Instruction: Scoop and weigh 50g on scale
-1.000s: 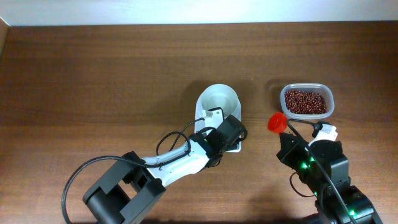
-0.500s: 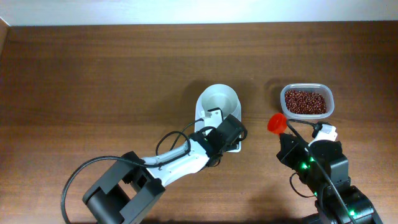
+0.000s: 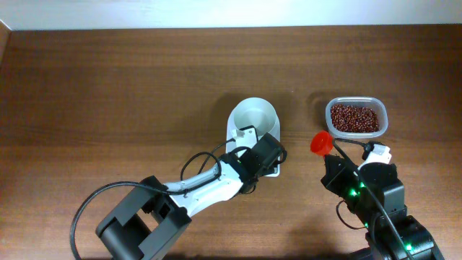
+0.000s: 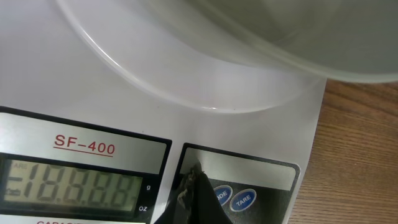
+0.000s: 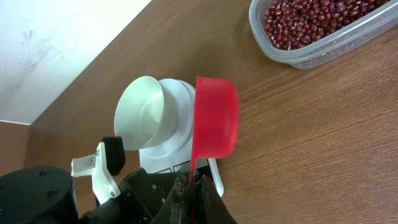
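A brown wood-grain table (image 3: pixel 108 87) fills the view, with a pale wall (image 3: pixel 216 11) along its far edge.

A dark brown wood-grain table (image 3: pixel 108 94) fills the view under even, soft light. Along its far edge runs a pale off-white wall (image 3: pixel 231 11), faintly scuffed in places.

scale (image 4: pixel 112 93) — white body, black panels framing a grey-green display (image 4: pixel 71 186) with dark digits; lettering (image 4: pixel 84 144) red; round buttons (image 4: pixel 242 200) blue with white letters; bowl (image 3: pixel 254 118) white; scoop (image 5: pixel 214 118) bright red; tub (image 5: pixel 336 45) clear, its beans (image 5: pixel 311 18) dark red; table (image 3: pixel 108 87) dark brown, streaked wood grain; right arm (image 3: pixel 379 191) black — small green lights.
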